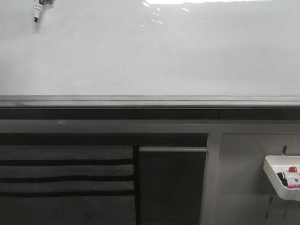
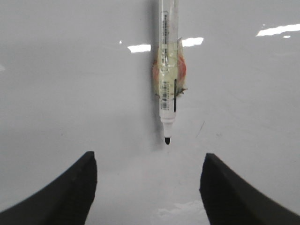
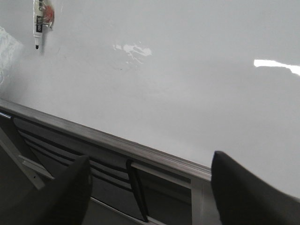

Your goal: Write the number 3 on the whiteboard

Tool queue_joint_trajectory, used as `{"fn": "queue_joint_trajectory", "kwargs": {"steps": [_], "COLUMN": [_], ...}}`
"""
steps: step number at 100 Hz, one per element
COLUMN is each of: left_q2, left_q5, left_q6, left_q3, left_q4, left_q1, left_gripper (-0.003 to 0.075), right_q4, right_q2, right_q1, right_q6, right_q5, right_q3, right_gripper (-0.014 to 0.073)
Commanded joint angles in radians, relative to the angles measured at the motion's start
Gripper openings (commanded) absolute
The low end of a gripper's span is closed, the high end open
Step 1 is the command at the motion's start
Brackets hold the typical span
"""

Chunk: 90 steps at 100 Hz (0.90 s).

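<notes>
The whiteboard [image 1: 150, 56] is glossy white and spans the front view above a grey metal rail [image 1: 150, 101]. No number 3 shows on it in any view. A white marker [image 1: 36, 11] with a black tip hangs tip-down at the board's upper left, with yellowish tape around its barrel. The marker also shows in the left wrist view [image 2: 167, 84] and in the right wrist view [image 3: 38, 23]. My left gripper [image 2: 148, 157] is open and empty, just below the marker tip. My right gripper [image 3: 151, 158] is open and empty over the rail [image 3: 117, 140]. Neither arm shows in the front view.
A small white tray [image 1: 272, 171] holding markers [image 1: 291, 178] hangs on the grey panel at the lower right, below the rail. Dark slatted panels [image 1: 65, 178] fill the lower left. Glare patches lie on the board's top edge [image 1: 187, 2].
</notes>
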Motion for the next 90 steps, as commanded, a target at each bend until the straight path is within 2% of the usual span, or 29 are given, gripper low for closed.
{"fn": "queue_joint_trajectory", "kwargs": {"steps": [1, 31, 65, 80, 90], "left_q2": [0.046, 0.215, 0.279, 0.292, 0.294], "left_q5": [-0.085, -0.107, -0.218, -0.210, -0.193], "left_q6": [0.002, 0.002, 0.002, 0.002, 0.002], "left_q3": [-0.087, -0.208, -0.220, -0.220, -0.220], "left_q4": [0.000, 0.048, 0.055, 0.055, 0.055], "left_q1": [-0.008, -0.045, -0.042, -0.042, -0.042], "left_gripper": [0.0430, 0.0430, 0.0429, 0.0427, 0.0391], "right_q4": [0.000, -0.002, -0.007, -0.017, -0.018], "right_q2": [0.010, 0.013, 0.013, 0.013, 0.013], "right_q1": [0.001, 0.001, 0.001, 0.001, 0.001], "right_q6": [-0.011, -0.011, -0.011, -0.011, -0.011], "right_q5": [-0.087, -0.084, -0.084, -0.084, -0.084], "right_q3": [-0.034, -0.034, -0.034, -0.034, -0.034], "right_gripper": [0.0476, 0.0476, 0.0476, 0.0476, 0.0476]}}
